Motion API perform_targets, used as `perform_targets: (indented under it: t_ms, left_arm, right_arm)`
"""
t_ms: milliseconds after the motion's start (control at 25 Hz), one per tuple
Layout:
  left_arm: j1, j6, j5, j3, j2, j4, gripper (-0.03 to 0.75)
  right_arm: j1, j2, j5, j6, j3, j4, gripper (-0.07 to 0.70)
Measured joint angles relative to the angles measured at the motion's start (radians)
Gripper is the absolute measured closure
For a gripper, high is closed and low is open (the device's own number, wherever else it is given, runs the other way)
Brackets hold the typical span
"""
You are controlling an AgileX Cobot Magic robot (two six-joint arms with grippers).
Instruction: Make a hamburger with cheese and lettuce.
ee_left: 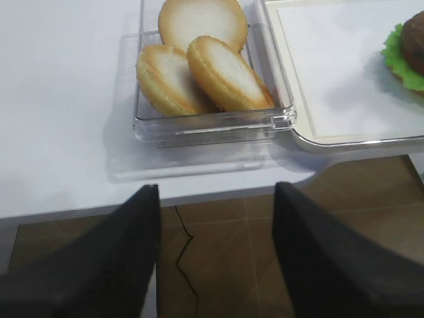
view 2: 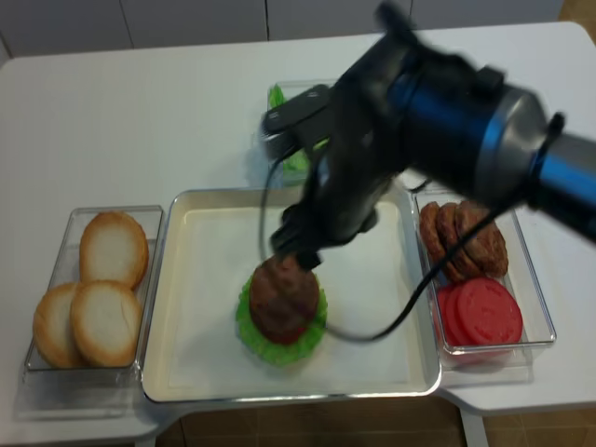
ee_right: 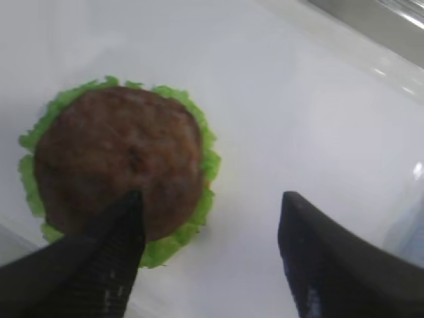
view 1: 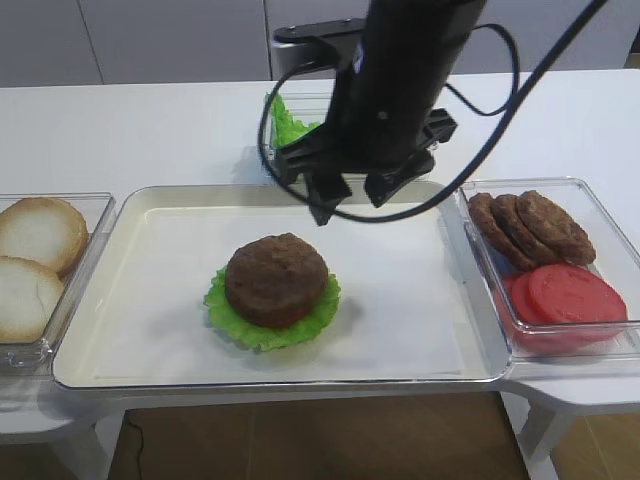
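The hamburger (view 1: 277,285) lies in the middle of the cream tray (view 1: 100,300), a brown patty on top of a frilly green leaf. It also shows in the right wrist view (ee_right: 119,165), the left wrist view (ee_left: 414,50) and the second high view (view 2: 284,298). My right gripper (view 1: 350,203) hangs open and empty above the tray, behind and to the right of the hamburger; it also shows in its own wrist view (ee_right: 212,199). Lettuce (view 1: 290,125) sits in a clear box behind the tray. My left gripper (ee_left: 215,192) is open and empty over the table's front edge. No cheese is in view.
A clear box of pale bun halves (view 1: 40,235) stands left of the tray and shows in the left wrist view (ee_left: 199,66). A clear box on the right holds brown patties (view 1: 530,225) and red tomato slices (view 1: 565,295). The right arm's cable (view 1: 270,130) loops over the tray.
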Motion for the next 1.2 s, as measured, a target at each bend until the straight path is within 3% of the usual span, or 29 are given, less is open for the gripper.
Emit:
perform_targets:
  t_ms: [200,440,800,960,1200]
  left_arm:
    - [0.000,0.000,0.000,0.000,0.000,0.000,0.314]
    - [0.000,0.000,0.000,0.000,0.000,0.000,0.314]
    - [0.000,0.000,0.000,0.000,0.000,0.000,0.314]
    - [0.000,0.000,0.000,0.000,0.000,0.000,0.314]
    - [0.000,0.000,0.000,0.000,0.000,0.000,0.314]
  right_arm:
    - [-0.169,-0.035,0.032,-0.028,-0.002,0.052,0.145]
    - [-0.348,-0.095,0.118,-0.054,0.001,0.054,0.144]
    - [-0.576,-0.302,0.124,-0.082,0.205,0.054,0.145]
    - [-0.630,-0.428,0.117,-0.104,0.332,0.054,0.144]
    - [-0.638,-0.652,0.121,-0.108,0.483,0.043,0.144]
